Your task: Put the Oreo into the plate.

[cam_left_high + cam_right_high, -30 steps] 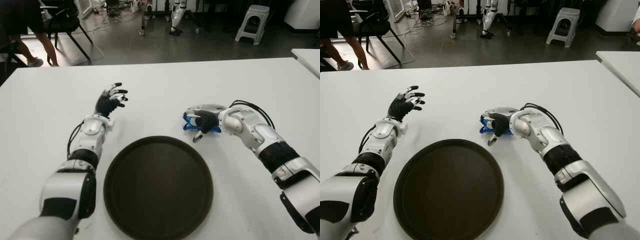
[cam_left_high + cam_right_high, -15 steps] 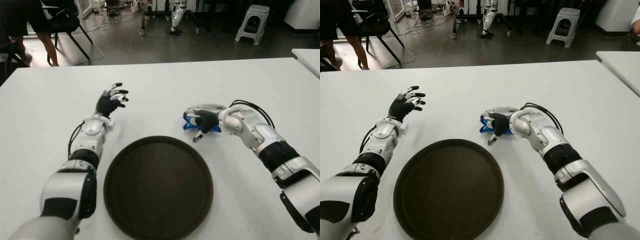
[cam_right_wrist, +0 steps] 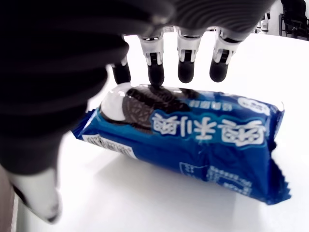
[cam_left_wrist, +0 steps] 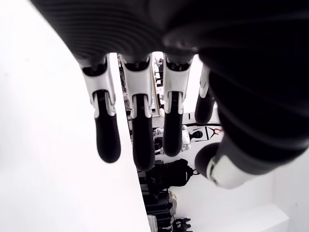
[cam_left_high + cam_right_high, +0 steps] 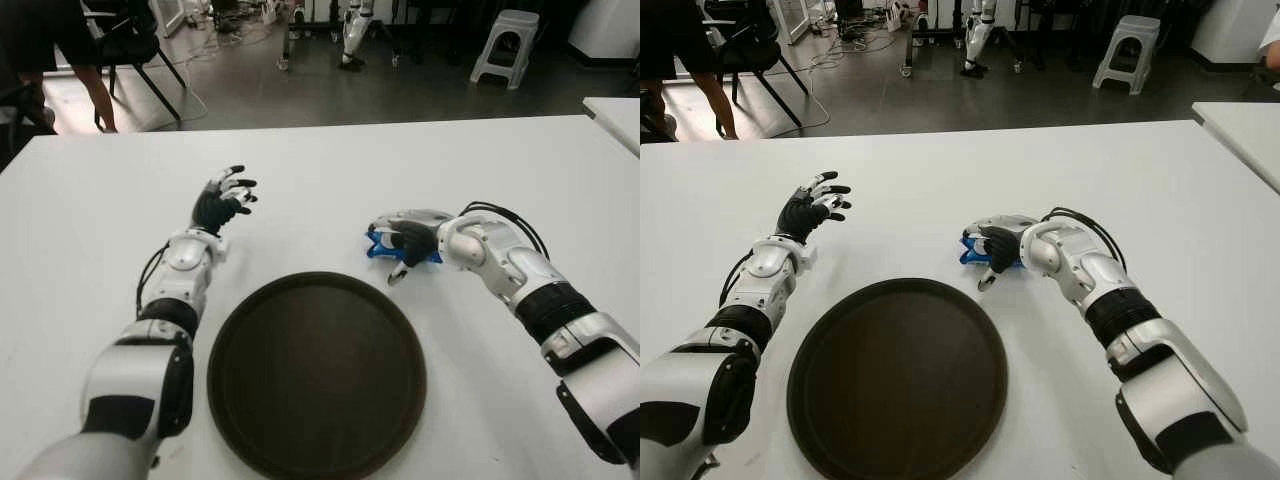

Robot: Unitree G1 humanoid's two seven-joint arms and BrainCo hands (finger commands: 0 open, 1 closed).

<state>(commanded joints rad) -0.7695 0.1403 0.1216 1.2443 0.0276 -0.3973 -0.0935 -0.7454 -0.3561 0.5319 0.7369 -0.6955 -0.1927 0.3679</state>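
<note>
Oreo [image 3: 193, 135] lies on the counter [image 5: 520, 170] under the right hand [image 5: 402, 243], fingers spread over it, not gripping; closing comes next, then the plate [image 5: 316, 372].

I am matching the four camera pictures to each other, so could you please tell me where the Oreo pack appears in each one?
Left eye view: Oreo pack right of centre, under the right hand, beyond the plate.
Right eye view: centre, same spot.
Left wrist view: not in it.
Right wrist view: fills the middle, fingers over it.
Shared landmark: the plate's far rim.
</note>
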